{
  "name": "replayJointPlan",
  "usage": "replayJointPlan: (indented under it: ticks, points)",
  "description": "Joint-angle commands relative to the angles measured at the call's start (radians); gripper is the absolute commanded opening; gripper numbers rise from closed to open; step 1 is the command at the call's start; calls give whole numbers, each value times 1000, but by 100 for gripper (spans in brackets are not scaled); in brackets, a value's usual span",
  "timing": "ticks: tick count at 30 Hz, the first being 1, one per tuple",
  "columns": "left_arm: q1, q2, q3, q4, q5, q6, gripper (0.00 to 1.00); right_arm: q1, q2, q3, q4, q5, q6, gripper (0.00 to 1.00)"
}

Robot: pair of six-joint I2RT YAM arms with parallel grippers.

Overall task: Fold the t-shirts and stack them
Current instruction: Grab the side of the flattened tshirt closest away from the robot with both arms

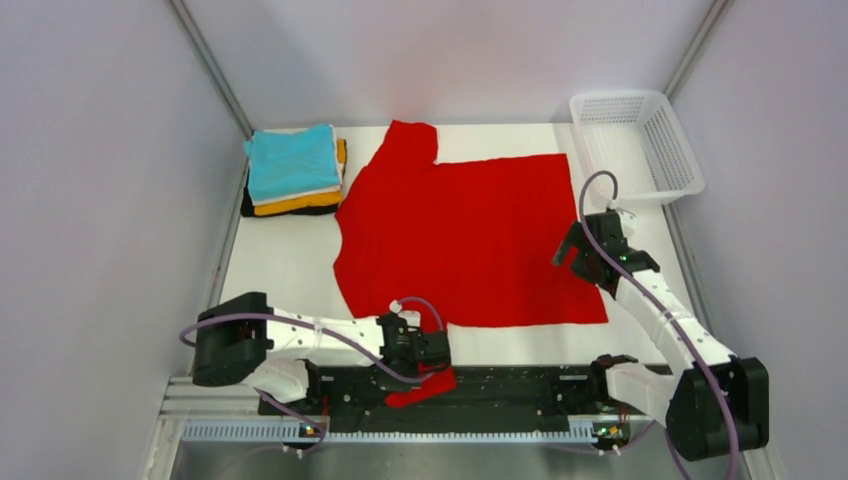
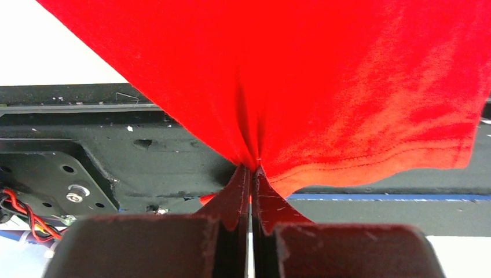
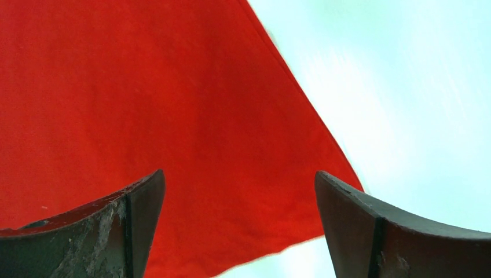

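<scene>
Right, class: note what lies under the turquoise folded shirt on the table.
Under the turquoise shirt only edges show: a white shirt, an orange-yellow shirt, then a black shirt. Their faces are covered, so hidden layers cannot be ruled out.

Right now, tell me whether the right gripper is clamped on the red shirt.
No: the right gripper is wide open over a corner of the red shirt, pinching no cloth.

The left arm (image 1: 300, 338) and right arm (image 1: 665, 318) have white links, black joint housings and black bases. A thin purple cable (image 1: 598, 174) loops along each. End effector fingers (image 3: 136, 220) are dark, scuffed wedges; red-and-black wires (image 2: 26, 215) show at eight o'clock beside the left ones.
</scene>
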Motion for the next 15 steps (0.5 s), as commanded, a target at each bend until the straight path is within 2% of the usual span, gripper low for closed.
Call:
replayJointPlan:
  ticks: [1,8,15]
  points:
    - [37,-108,-1,42,-8,21,0,-16,-137,-60,-136,27,160,99]
    - [163,-355,-61,134,22,140,0,-18,-304,-208,-192,7,333,96]
    - [219,-442,-81,204,96,200,0,-19,-331,-262,-174,9,363,83]
